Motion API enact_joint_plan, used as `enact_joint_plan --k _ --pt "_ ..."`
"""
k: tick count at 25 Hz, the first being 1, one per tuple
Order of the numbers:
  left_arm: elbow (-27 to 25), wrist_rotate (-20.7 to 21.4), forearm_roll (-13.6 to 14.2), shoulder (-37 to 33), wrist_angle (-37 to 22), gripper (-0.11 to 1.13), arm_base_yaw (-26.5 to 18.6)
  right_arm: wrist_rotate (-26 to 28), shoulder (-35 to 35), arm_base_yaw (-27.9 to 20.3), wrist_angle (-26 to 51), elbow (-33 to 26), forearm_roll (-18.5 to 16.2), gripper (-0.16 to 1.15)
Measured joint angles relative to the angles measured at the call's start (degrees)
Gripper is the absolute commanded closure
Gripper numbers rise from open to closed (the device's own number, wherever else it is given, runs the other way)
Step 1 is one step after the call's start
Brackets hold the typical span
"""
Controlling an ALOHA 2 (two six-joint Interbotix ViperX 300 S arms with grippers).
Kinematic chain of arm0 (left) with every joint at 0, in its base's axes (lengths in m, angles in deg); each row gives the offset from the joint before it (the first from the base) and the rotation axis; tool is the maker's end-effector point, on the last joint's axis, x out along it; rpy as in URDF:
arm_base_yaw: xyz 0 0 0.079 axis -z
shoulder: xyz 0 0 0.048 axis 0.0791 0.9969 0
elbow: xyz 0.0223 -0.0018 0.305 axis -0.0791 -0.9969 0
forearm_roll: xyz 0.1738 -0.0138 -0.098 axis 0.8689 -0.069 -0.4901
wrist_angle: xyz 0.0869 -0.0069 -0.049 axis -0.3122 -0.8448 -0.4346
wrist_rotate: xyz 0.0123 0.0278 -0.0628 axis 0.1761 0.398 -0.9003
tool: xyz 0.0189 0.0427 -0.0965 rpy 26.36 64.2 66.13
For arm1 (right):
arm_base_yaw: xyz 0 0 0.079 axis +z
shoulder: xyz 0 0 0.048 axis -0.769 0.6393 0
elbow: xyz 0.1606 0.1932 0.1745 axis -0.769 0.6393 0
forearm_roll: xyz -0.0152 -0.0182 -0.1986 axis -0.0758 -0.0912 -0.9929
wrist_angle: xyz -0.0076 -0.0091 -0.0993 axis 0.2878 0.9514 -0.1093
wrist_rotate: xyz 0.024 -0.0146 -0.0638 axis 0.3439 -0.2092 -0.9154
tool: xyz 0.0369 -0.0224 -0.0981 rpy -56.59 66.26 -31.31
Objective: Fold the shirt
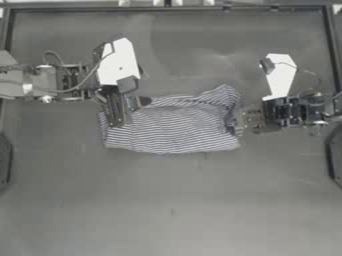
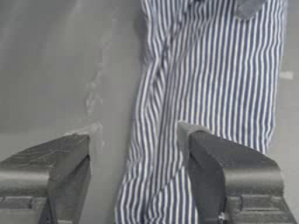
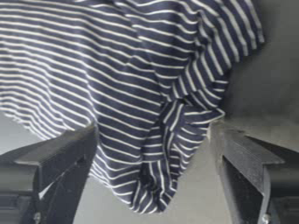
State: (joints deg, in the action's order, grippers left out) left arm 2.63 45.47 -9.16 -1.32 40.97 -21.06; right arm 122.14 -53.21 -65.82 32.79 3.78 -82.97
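Observation:
The shirt lies in a compact, roughly rectangular bundle at the middle of the table, its navy-and-white stripes showing. My left gripper is at the shirt's left edge. In the left wrist view, the left gripper is open, and the rumpled edge of the shirt runs between its jaws. My right gripper is at the shirt's right edge. It is also open in the right wrist view, with a hanging bunch of the shirt between its jaws. No collar or label shows.
The dark table stretches bare in front of the shirt. Its raised rim runs along the back. Dark fixtures sit at the left edge and at the right edge.

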Motion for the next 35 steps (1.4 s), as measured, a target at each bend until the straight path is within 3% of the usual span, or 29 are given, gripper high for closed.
enact_joint_plan --k 14,18,20,21,24,25,26,30,35 --pt "0.00 0.09 -0.09 0.18 -1.23 0.15 0.18 0.00 5.01 -2.55 -10.63 1.14 0.00 -0.03" --pt "0.00 0.00 0.00 0.18 -1.76 0.15 0.09 0.00 6.42 -3.08 -13.97 1.49 0.09 0.03" --pt "0.00 0.00 0.00 0.18 -1.93 0.15 0.09 -0.09 7.47 -3.08 -14.94 1.41 0.53 0.18" --pt "0.00 0.00 0.00 0.18 -1.93 0.15 0.18 -0.18 8.00 -3.08 -14.94 1.41 0.79 0.32" --pt "-0.18 0.00 0.00 0.18 -1.93 0.15 0.09 -0.09 9.23 -2.64 -14.94 1.32 1.32 0.92" --pt "-0.44 0.00 -0.09 0.18 -1.93 0.15 0.09 -0.18 9.23 -2.46 -15.03 1.23 1.41 1.07" --pt "-0.70 -0.09 -0.09 0.18 -1.93 0.15 0.18 -0.35 9.23 -2.29 -14.94 1.23 1.49 1.13" --pt "-1.67 -0.26 -0.09 0.18 -1.67 0.15 0.26 -0.62 9.05 -1.93 -12.48 0.35 1.67 0.87" --pt "-1.67 -0.18 -0.09 1.05 -0.35 0.15 1.14 -0.53 8.26 -0.44 -6.33 -1.93 1.05 0.95"
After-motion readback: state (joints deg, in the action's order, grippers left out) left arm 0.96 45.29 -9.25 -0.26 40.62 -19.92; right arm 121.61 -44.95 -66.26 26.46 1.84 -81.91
